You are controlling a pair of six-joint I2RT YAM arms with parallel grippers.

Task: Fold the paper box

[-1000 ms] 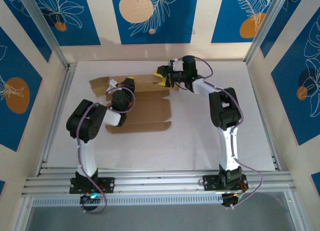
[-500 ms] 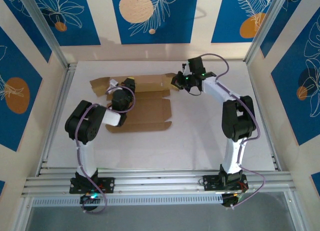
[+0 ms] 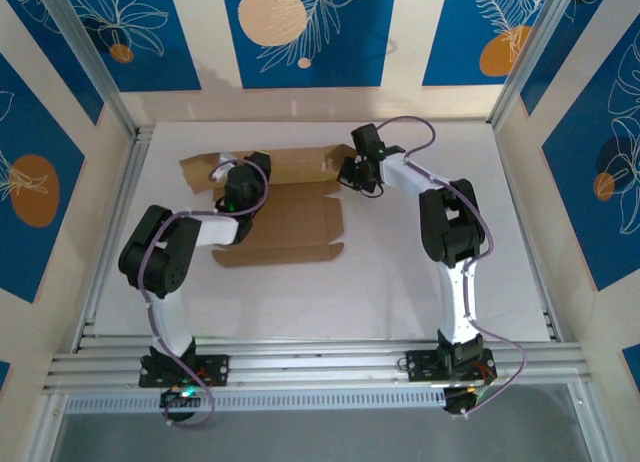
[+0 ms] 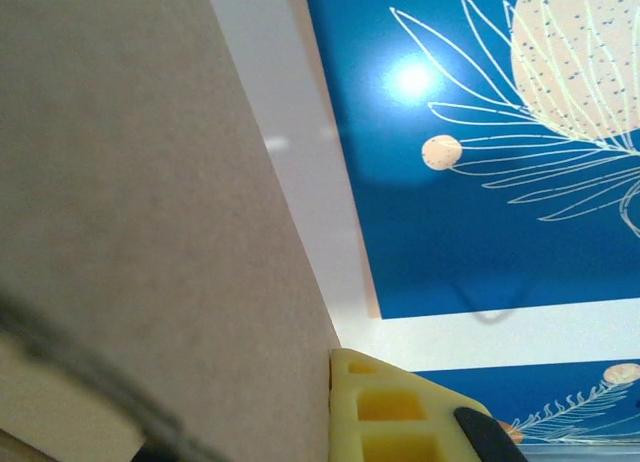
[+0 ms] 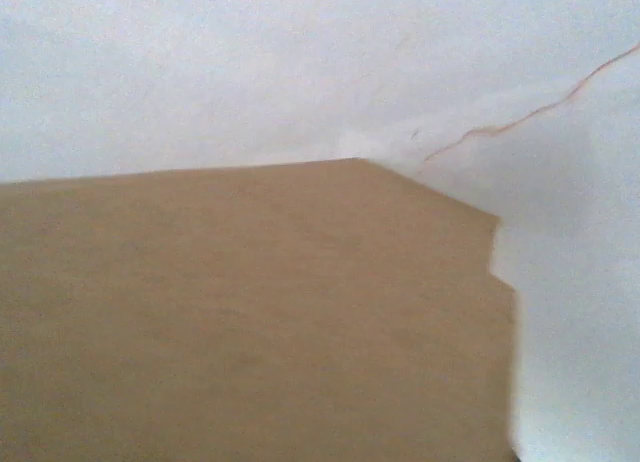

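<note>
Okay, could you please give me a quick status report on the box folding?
Left tool shut on far-left flap of paper box. Right tool shut at its far-right edge, hold unconfirmed. Sheet mostly flat. No obstruction seen.

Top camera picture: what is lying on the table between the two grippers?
In the top view, the far panel of the flat brown paper box lies between the left gripper and the right gripper.

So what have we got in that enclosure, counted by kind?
Paper box, an unfolded brown cardboard sheet: 1
Robot arms, the left arm and the right arm: 2
Total: 3
</note>
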